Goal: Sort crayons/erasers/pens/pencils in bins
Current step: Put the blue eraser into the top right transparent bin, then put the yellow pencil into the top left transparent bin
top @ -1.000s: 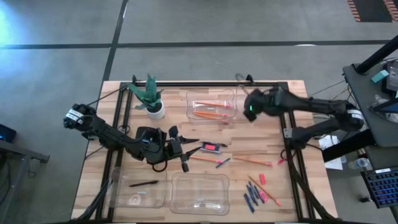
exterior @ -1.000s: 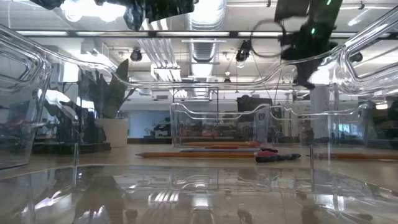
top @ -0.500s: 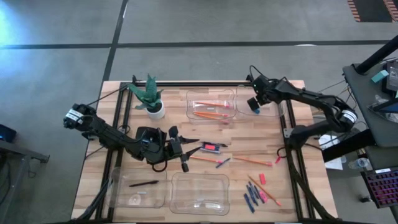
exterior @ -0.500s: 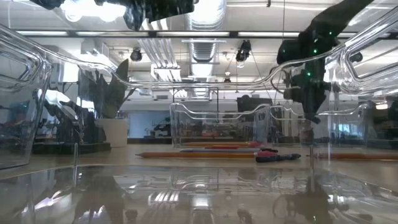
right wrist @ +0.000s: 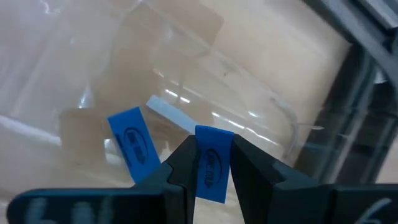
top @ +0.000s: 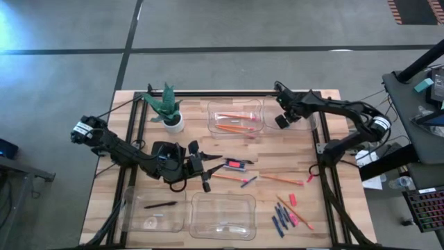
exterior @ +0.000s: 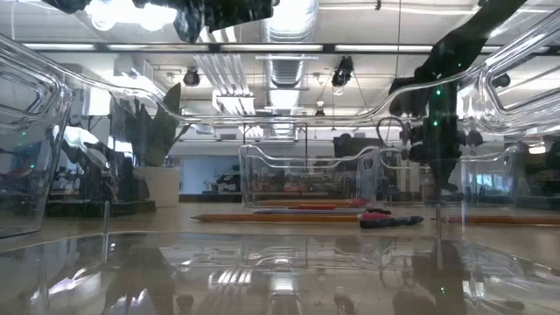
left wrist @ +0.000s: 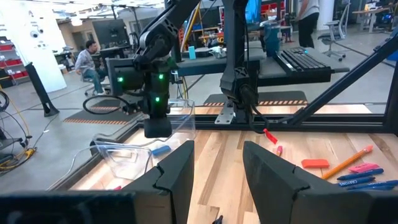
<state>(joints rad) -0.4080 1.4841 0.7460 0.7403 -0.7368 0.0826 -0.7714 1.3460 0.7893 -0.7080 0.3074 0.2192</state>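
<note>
Right gripper (right wrist: pixel 211 163) is pinching a flat light-blue eraser (right wrist: pixel 211 167) over the clear, glossy far-right bin (top: pixel 305 118); left gripper (left wrist: pixel 217 171) hangs unclenched mid-table.

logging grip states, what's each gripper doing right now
Left gripper: open, holding nothing, high over the table's middle.
Right gripper: shut on a light-blue eraser, above the far right bin, where another blue eraser lies.

The table (top: pixel 277 149) was pale wood planks, smooth and matt. The bins (top: pixel 222 217) were clear, glossy plastic. The blue eraser (right wrist: pixel 210 165) looked matt, gripped by dark, dull plastic fingers (right wrist: pixel 177 171).
</note>
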